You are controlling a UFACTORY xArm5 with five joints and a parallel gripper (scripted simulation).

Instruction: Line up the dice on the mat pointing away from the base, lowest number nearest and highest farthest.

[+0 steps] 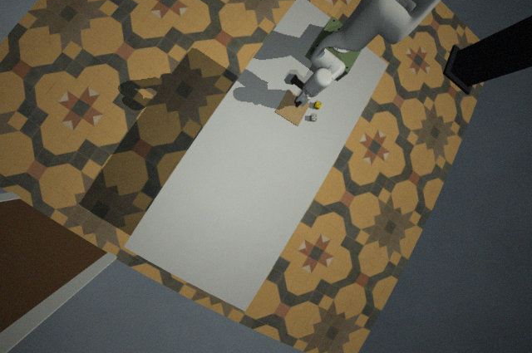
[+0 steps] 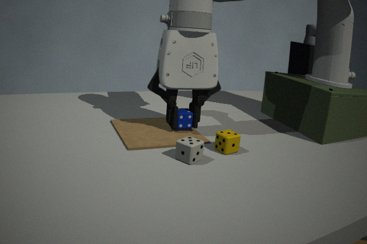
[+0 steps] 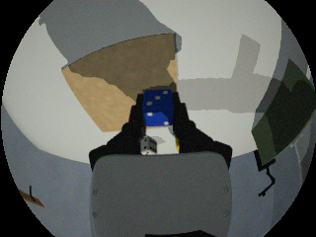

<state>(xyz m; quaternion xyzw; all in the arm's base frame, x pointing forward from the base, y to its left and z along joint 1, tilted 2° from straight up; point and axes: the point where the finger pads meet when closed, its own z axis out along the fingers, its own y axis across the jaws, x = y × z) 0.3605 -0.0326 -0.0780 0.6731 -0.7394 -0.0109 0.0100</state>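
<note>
My gripper [image 2: 184,125] [image 3: 158,102] is shut on the blue die [image 2: 185,119] [image 3: 158,106], which is level between the two fingers over the right part of the tan mat [image 2: 142,139] [image 3: 99,106] [image 1: 288,110]. The die is at or just above the mat; contact is hard to tell. It shows four on its front; its top is partly hidden. The white die [image 2: 189,150] [image 1: 313,117] [image 3: 148,145] lies on the table in front of the mat, five up. The yellow die [image 2: 227,142] [image 1: 317,105] lies off the mat to the right, three up; the wrist view barely shows it.
The green base block [image 2: 296,107] [image 3: 286,116] [image 1: 350,61] stands to the right in the exterior view, carrying the arm. Both loose dice are close to the mat's edge and near each other. The arm's shadow falls over part of the mat.
</note>
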